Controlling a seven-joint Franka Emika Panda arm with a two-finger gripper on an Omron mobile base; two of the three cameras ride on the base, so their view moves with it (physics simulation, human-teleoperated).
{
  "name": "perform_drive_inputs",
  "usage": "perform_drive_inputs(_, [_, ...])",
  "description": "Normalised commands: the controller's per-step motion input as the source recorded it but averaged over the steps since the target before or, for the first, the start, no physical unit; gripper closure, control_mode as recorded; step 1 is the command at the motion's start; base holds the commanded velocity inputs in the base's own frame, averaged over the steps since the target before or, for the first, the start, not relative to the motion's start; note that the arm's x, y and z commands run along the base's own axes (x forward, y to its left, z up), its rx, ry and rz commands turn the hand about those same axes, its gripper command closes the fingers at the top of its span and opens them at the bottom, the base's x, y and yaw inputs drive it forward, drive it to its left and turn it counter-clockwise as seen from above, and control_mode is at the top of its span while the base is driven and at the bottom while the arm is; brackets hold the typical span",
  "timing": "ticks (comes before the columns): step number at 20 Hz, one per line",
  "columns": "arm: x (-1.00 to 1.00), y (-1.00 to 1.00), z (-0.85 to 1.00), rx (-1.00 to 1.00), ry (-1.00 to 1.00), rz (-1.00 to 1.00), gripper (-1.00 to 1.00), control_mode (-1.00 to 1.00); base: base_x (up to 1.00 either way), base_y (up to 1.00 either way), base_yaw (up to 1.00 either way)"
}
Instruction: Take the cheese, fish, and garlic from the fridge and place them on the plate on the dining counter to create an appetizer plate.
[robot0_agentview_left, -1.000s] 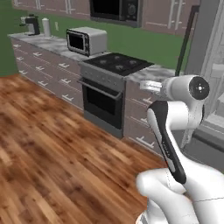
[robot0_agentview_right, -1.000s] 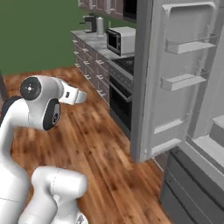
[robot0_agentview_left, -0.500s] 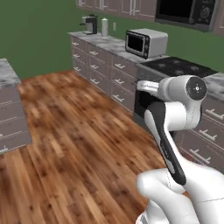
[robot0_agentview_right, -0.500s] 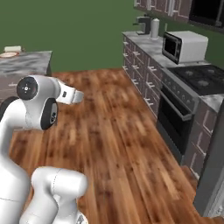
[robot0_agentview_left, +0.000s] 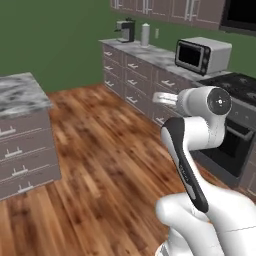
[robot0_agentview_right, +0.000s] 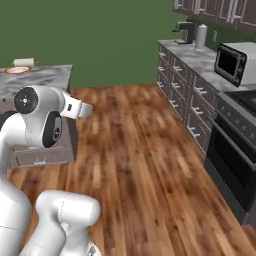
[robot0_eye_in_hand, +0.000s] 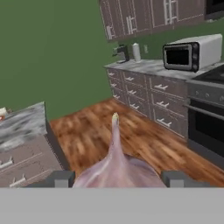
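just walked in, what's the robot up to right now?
It's carrying the garlic: in the hand view the bulb sits between the two finger tips of the gripper, pointed top up. The arm is tucked in over the base, out on the wood floor. The marble dining counter is ahead to the left, with the red-rimmed plate on its far end. Nothing has been set down yet; the garlic is in transit.

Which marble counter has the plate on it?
The island counter on the left of the right base view; the red-rimmed plate sits there. The long counter holds a microwave and coffee maker instead.
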Motion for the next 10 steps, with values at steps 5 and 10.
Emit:
perform_drive_inputs(5, [0.0, 0.0, 0.0, 0.0, 0.0, 0.0, 1.0, 1.0, 1.0, 0.3, 0.06])
perform_drive_inputs(10, [0.0, 0.0, 0.0, 0.0, 0.0, 0.0, 1.0, 1.0, 1.0, -0.01, 0.15])
